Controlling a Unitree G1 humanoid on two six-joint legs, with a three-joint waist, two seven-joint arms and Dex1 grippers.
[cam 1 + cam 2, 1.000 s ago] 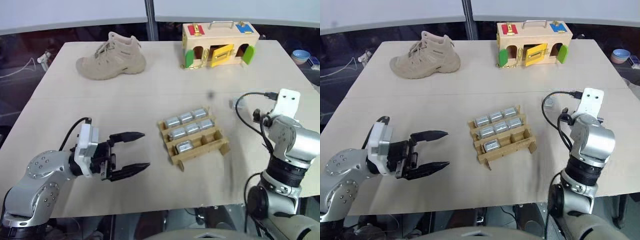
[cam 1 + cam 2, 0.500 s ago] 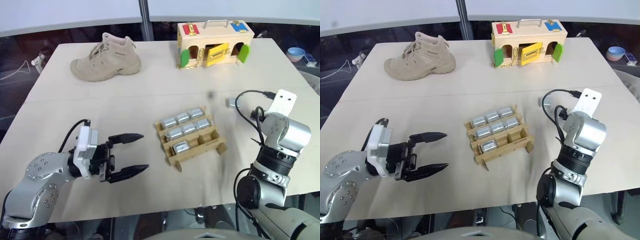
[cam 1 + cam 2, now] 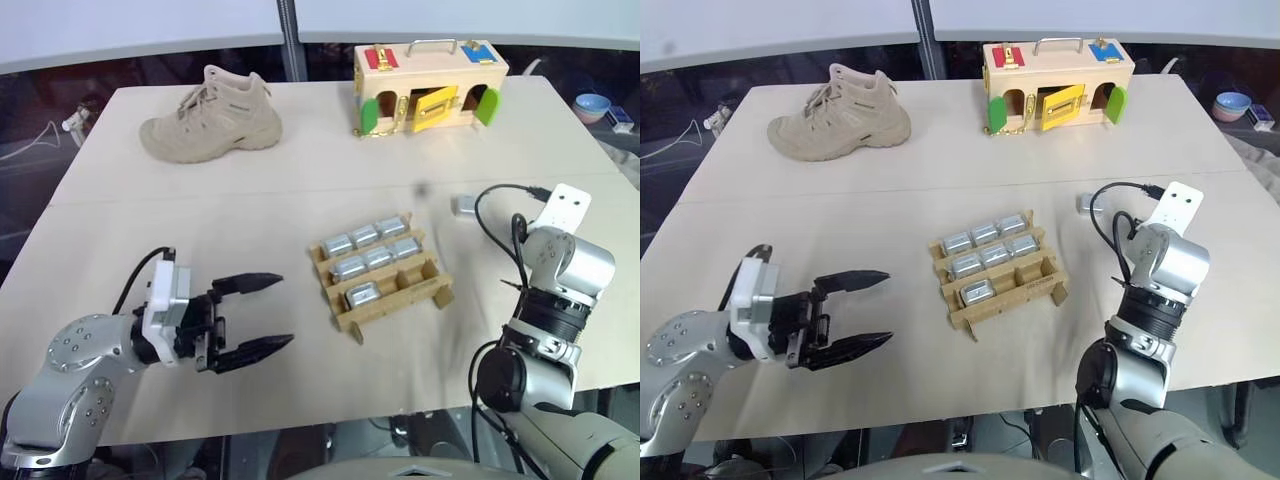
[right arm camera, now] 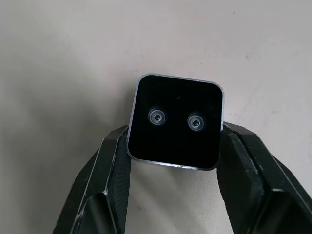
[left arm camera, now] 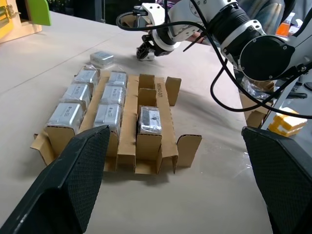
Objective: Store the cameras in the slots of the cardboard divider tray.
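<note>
Camera (image 4: pixel 175 122) between right hand (image 4: pixel 173 146) fingers — pinched, on table (image 4: pixel 73 58); left hand (image 3: pixel 245 318) spread.

Lots of open desk (image 3: pixel 200 210)
Only the shoe (image 3: pixel 212 115) and wooden box (image 3: pixel 430 75) stand far back.

The left gripper (image 3: pixel 258 316) hangs near the surface's front-left corner, black fingers (image 3: pixel 250 281) spread wide, pointing level. The right gripper (image 4: pixel 174 146) angles downward, its fingers (image 4: pixel 113 161) pressing a small black-faced silver camera (image 4: pixel 176 121).
</note>
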